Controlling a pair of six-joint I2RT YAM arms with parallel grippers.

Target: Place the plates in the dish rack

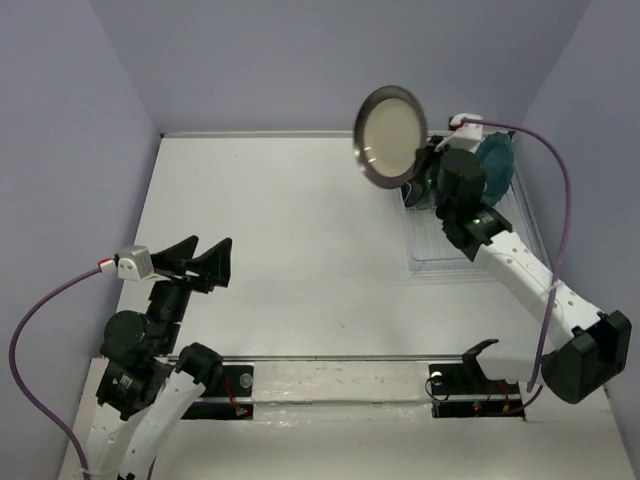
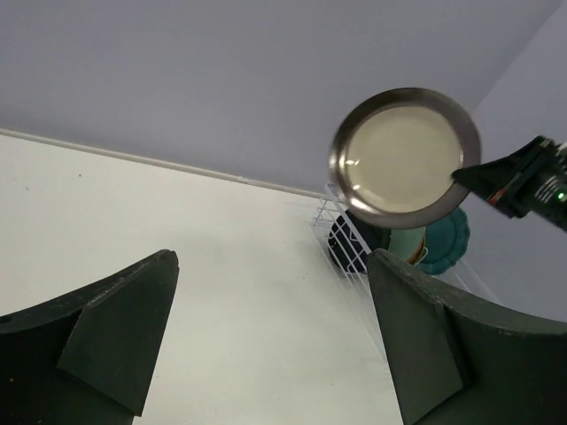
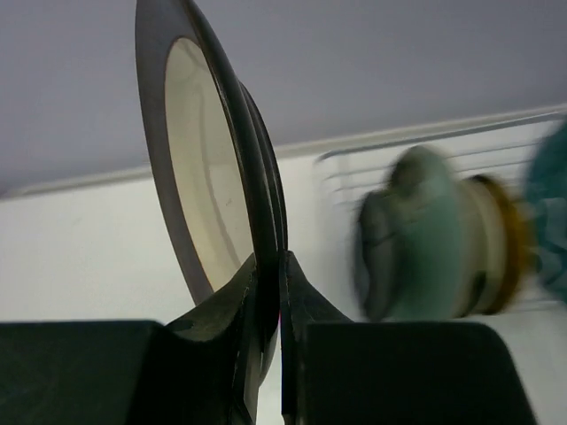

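Upper right, the right claw (image 3: 270,283) pinches the rim of a round grey metallic plate (image 1: 390,135), aloft beside the white wire dish rack (image 1: 450,270). That thin grip may slip, dropping it onto racked plates (image 1: 497,165). Lower left, the left claw (image 1: 200,256) gapes empty.

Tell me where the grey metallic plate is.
Top view: the grey metallic plate is airborne at back right, its rim pinched in the right gripper, near the far left corner of the dish rack.
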